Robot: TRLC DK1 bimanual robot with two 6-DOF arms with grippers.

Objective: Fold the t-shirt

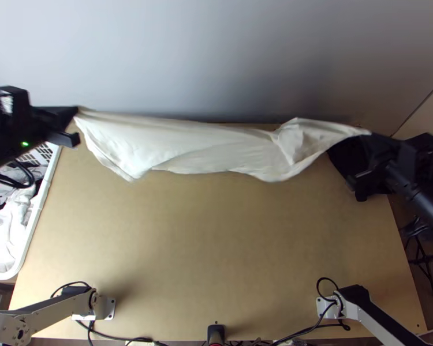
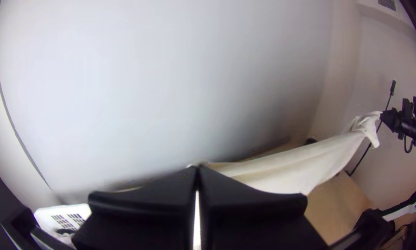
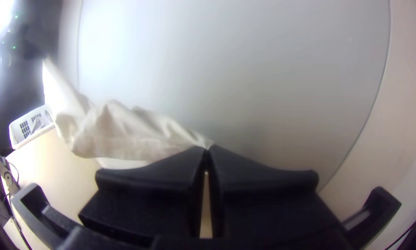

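The cream t-shirt [image 1: 182, 144] hangs stretched between both grippers over the table's far side, its lower edge uneven. My left gripper [image 1: 73, 111] is shut on one end of it at the upper left. At the right, my right gripper [image 1: 369, 134] grips the opposite end, where the cloth is bunched. In the left wrist view, the t-shirt [image 2: 291, 169] runs from my left gripper [image 2: 197, 170] across to the other arm. The right wrist view has the t-shirt [image 3: 124, 134] pinched at the closed tips of my right gripper [image 3: 207, 150].
A white basket [image 1: 36, 222] holding crumpled cloths stands at the table's left edge. Bare wooden table [image 1: 216, 242] lies between the hanging cloth and the arms' bases. A pale wall [image 1: 216, 57] rises behind the far edge.
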